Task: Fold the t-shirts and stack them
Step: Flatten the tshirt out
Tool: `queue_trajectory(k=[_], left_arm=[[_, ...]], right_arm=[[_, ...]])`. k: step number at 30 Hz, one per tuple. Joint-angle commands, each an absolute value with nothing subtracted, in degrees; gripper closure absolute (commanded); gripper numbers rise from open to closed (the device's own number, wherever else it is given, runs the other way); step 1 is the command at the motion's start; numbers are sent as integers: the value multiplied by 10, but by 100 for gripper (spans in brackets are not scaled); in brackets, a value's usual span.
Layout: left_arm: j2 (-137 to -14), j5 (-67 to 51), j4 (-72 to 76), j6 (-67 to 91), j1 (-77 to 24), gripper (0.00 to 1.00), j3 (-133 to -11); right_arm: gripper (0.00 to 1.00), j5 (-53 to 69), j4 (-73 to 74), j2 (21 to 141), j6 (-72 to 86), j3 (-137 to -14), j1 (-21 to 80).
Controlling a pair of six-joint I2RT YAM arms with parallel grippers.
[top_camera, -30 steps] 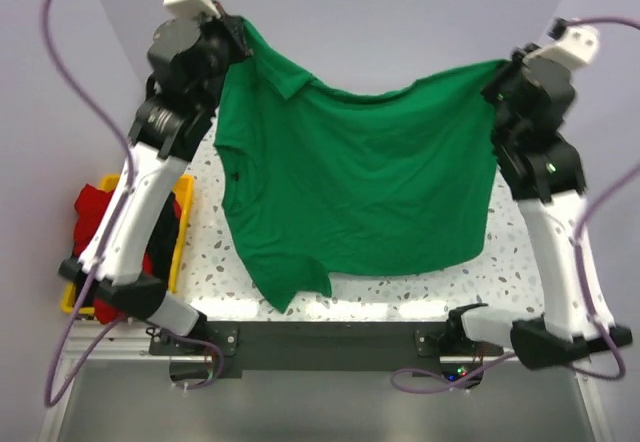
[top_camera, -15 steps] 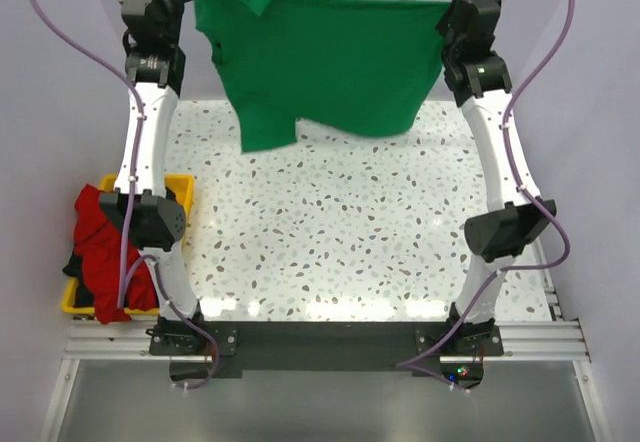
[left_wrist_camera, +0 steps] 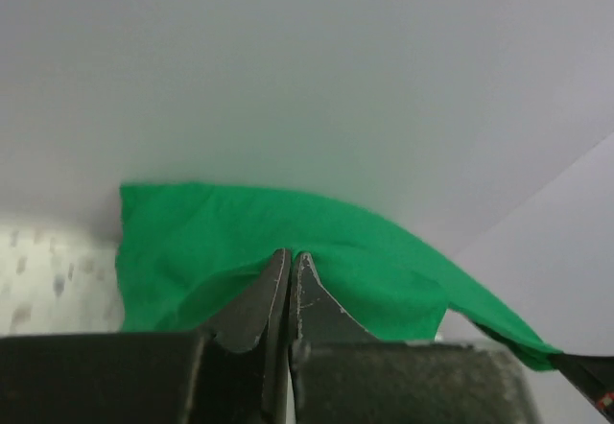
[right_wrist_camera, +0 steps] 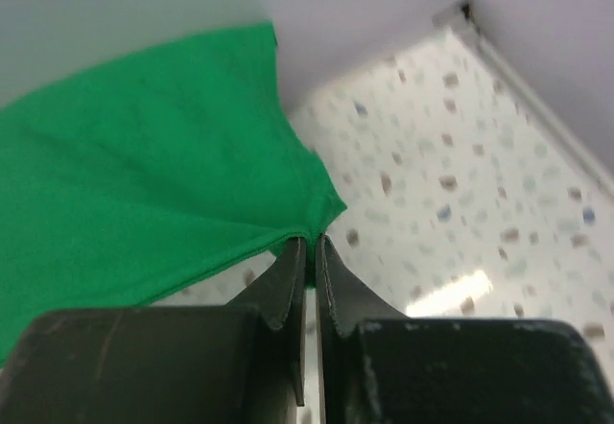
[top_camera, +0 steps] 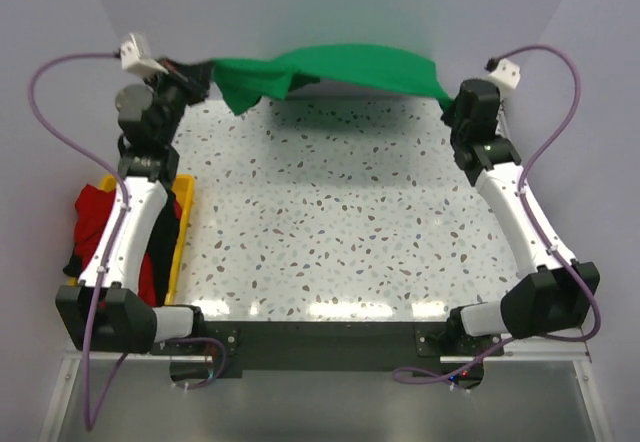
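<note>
Top external view: the green shirt (top_camera: 335,66) billows stretched wide between the two tools at the far edge of the counter (top_camera: 340,222).
Left tool (left_wrist_camera: 291,261): jaws pressed together on a fold of green cloth, which spreads ahead of the tips and off to both sides.
Right tool (right_wrist_camera: 310,247): jaws closed on a corner of the shirt, with the cloth fanning out ahead and to its left.
Step in hand: judged to be laying the shirt flat on the counter for folding.
Doing it well: hold both pinches firm. Set the tools far enough apart that the edge between them runs taut. Draw both back toward the bases at an even pace so the cloth lays without creases. A slack edge would likely leave a heap.
Other shirts: a red shirt (top_camera: 95,217) and a black shirt (top_camera: 172,224) sit in the bin (top_camera: 184,207), behind and below the left tool.
Hard to make out: which part of the garment each tool grips, whether the cloth touches the counter, and most of the black shirt, which is masked by the left arm.
</note>
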State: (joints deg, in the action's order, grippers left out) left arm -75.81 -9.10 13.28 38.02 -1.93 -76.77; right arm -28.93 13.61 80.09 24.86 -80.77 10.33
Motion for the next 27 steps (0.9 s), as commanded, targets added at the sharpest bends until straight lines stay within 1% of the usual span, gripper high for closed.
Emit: queue_trajectory(k=[1, 2, 3, 4, 5, 6, 7, 8, 10, 11, 13, 17, 20, 22, 24, 27], left_arm=[[-709, -113, 121, 464, -16, 100, -545], [-685, -113, 113, 480, -20, 100, -507], [-673, -121, 105, 482, -24, 100, -470], [-665, -129, 100, 482, -28, 100, -436], [-650, -135, 96, 472, -38, 91, -378], [-643, -143, 91, 465, -42, 81, -353], [-625, -147, 83, 458, -47, 73, -307], [-616, -145, 79, 452, -54, 57, -285], [-586, -146, 73, 453, -56, 43, -231], [-577, -144, 65, 454, -56, 40, -221], [-561, -129, 36, 455, -58, 38, -209], [-550, -76, 8, 463, -58, 36, -221], [-597, -68, 1, 474, -63, 37, -253], [-634, -39, -27, 474, -76, 39, -281], [-655, -10, -30, 475, -84, 39, -292], [-692, -2, -20, 477, -99, 39, -308]], right_arm=[[92, -286, 173, 767, 327, -694, 99], [88, -264, 177, 758, 337, -639, 98], [84, -252, 178, 755, 341, -610, 98], [76, -246, 182, 754, 358, -586, 98], [59, -238, 185, 754, 366, -561, 97], [52, -208, 183, 757, 371, -516, 96], [50, -199, 184, 757, 387, -495, 95], [44, -181, 180, 758, 395, -457, 95], [37, -142, 164, 758, 409, -423, 95], [33, -134, 165, 758, 415, -401, 95], [32, -113, 159, 757, 424, -381, 95], [31, -116, 152, 757, 443, -367, 95], [31, -116, 153, 765, 445, -393, 95], [31, -115, 153, 767, 438, -406, 94], [31, -110, 145, 767, 425, -422, 93], [31, -109, 143, 761, 419, -445, 89]])
